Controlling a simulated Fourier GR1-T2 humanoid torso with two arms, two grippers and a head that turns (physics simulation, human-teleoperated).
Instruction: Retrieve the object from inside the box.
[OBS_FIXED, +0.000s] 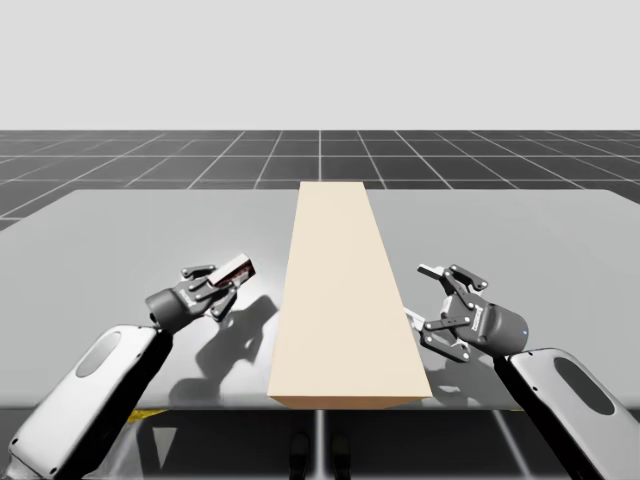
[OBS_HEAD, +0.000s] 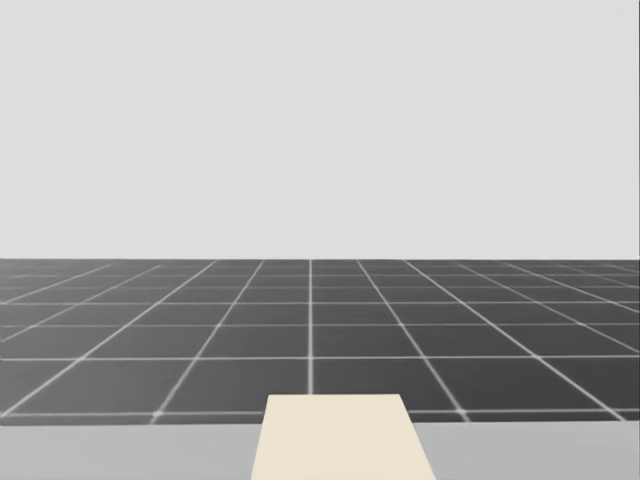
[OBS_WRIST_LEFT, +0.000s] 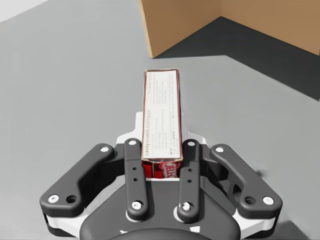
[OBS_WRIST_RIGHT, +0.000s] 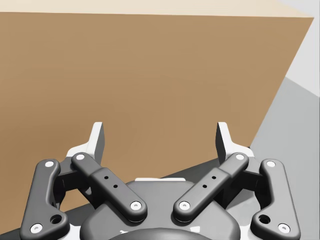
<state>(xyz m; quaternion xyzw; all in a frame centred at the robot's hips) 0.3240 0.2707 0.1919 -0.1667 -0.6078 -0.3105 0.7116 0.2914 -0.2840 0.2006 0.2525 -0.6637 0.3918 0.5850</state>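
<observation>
A long tan box (OBS_FIXED: 340, 300) lies down the middle of the grey table (OBS_FIXED: 120, 240); its far end shows in the head view (OBS_HEAD: 340, 440). My left gripper (OBS_FIXED: 225, 283) hovers left of the box, shut on a slim red and white carton (OBS_FIXED: 236, 270). From the left wrist view the carton (OBS_WRIST_LEFT: 161, 117) sticks out ahead between the fingers (OBS_WRIST_LEFT: 132, 175), with the box's corner (OBS_WRIST_LEFT: 200, 25) beyond it. My right gripper (OBS_FIXED: 422, 296) stands open just right of the box, facing its brown side wall (OBS_WRIST_RIGHT: 150, 75), nothing between its fingers (OBS_WRIST_RIGHT: 97, 140).
Bare grey tabletop lies on both sides of the box, and the table's front edge (OBS_FIXED: 200, 408) runs beneath my arms. A dark tiled floor (OBS_HEAD: 310, 320) stretches behind the table.
</observation>
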